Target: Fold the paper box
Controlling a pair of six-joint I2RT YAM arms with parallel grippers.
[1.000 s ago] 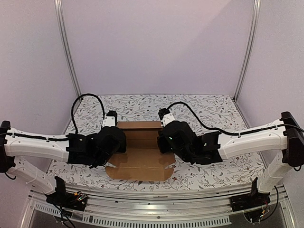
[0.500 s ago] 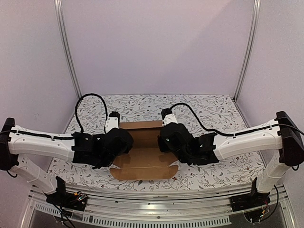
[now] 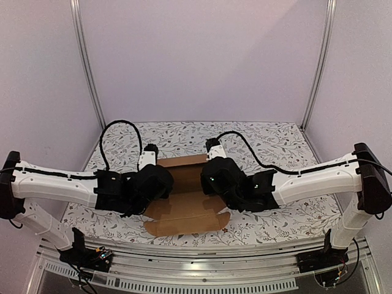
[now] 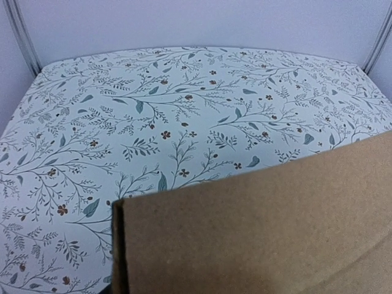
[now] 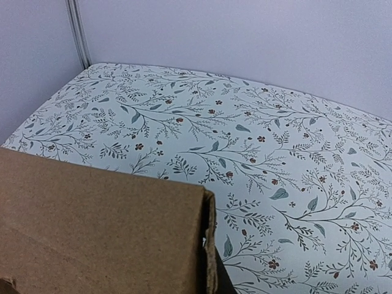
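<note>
The paper box (image 3: 187,205) is plain brown cardboard in the middle of the table. Its back panel stands up and a front flap lies flat toward me. My left gripper (image 3: 156,184) presses at its left side. In the left wrist view a cardboard panel (image 4: 263,226) fills the lower right and hides my fingers. My right gripper (image 3: 214,177) is at the box's right side. In the right wrist view a doubled cardboard edge (image 5: 208,245) stands right against one dark finger (image 5: 222,283), and the jaws look shut on that wall.
The floral tablecloth (image 3: 275,144) covers the table behind and beside the box. Pale walls with metal corner posts (image 3: 86,67) close in the back and sides. A rail (image 3: 196,263) with both arm bases runs along the near edge.
Both grippers have moved inward against the box's sides. The box now looks narrower, and its front flap has shifted slightly.
</note>
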